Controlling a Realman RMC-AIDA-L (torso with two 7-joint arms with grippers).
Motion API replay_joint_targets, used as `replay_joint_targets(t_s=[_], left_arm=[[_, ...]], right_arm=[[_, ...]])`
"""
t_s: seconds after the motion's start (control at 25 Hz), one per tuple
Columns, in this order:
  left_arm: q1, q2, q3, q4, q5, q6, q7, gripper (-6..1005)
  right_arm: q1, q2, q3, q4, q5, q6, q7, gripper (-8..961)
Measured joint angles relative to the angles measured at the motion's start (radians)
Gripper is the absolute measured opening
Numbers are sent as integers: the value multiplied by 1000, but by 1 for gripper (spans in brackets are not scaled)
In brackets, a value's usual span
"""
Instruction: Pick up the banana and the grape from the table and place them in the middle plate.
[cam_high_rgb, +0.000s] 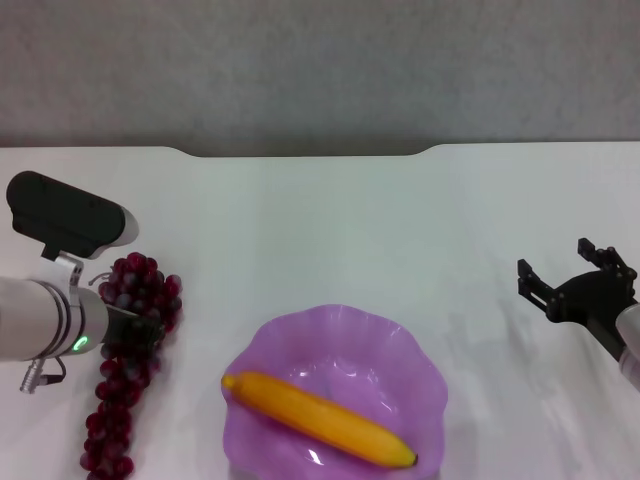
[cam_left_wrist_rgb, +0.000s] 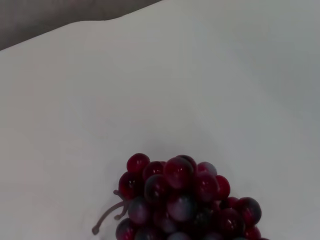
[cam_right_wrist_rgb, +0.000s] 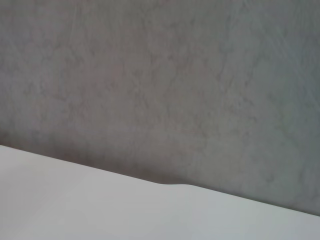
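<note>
The banana (cam_high_rgb: 318, 420) lies slantwise inside the middle plate (cam_high_rgb: 400, 350) at the lower centre of the head view, its dark tip towards the lower right rim. The grape (cam_high_rgb: 128, 370) bunch stretches down the lower left of the frame on the white tabletop (cam_high_rgb: 330, 230), apart from the plate. The left claw (cam_high_rgb: 130, 335) sits right on the bunch's upper half; whether it is spread or pinching the fruit I cannot tell, as the arm covers it. In the left wrist view the grape (cam_left_wrist_rgb: 185, 200) fills the bottom centre. At the right edge, mid height, the right claw (cam_high_rgb: 566, 268) hangs over bare tabletop, spread wide, holding nothing
</note>
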Motion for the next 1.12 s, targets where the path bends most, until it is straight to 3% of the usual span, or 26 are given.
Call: replay_joint_targets(t_s=[0.84,1.12], left_arm=[[75,3,0,123,-3,1,8,328],[119,0,9,171,-4,74,8,282]], right_arm=[[-9,0,-11,-2,0,-39,0,880],[-9,0,-11,-4,0,-40,0,879]])
